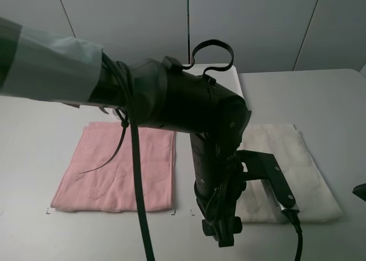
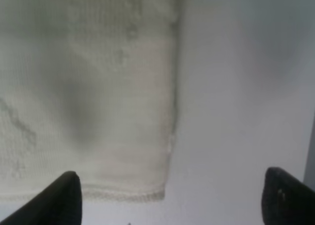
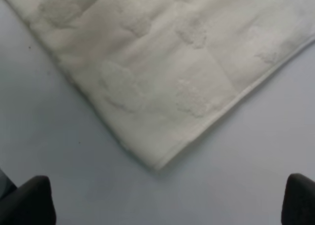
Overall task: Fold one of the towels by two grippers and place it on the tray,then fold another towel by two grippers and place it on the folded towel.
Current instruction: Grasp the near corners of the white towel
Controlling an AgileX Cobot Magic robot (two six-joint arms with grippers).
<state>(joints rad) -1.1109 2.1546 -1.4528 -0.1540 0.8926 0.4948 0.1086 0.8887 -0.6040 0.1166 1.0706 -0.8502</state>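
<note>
The left gripper (image 2: pixel 170 199) stands wide open and holds nothing. In its wrist view, one black fingertip (image 2: pixel 61 198) is at the hemmed edge of the cream towel (image 2: pixel 98 97) and the other is over bare table. A corner of the towel lies between them. The view is blurred, so I cannot tell whether the fingers touch the cloth or hang just above it.

The right gripper (image 3: pixel 165 200) is also spread wide and empty. Its two fingertips show only at the edges of its wrist view, both over bare table. Another corner of the cream towel points towards the gap between them without reaching it.

From the high camera, the left arm (image 1: pixel 171 101) reaches from the left across the middle, wrapped partly in grey tape and trailing black cables. Its claw points down at the near left corner of the cream towel. That towel lies flat on the right half of the grey table (image 1: pixel 320 95), its embossed pattern faint.

The pink towel (image 1: pixel 114 169) lies flat on the left half, well apart from the cream one, with small black corner marks (image 1: pixel 48 211) by its near edge. A sliver of the white tray (image 1: pixel 231 78) shows behind the arm's elbow, on the far side of the table. Neither towel is on it.
</note>
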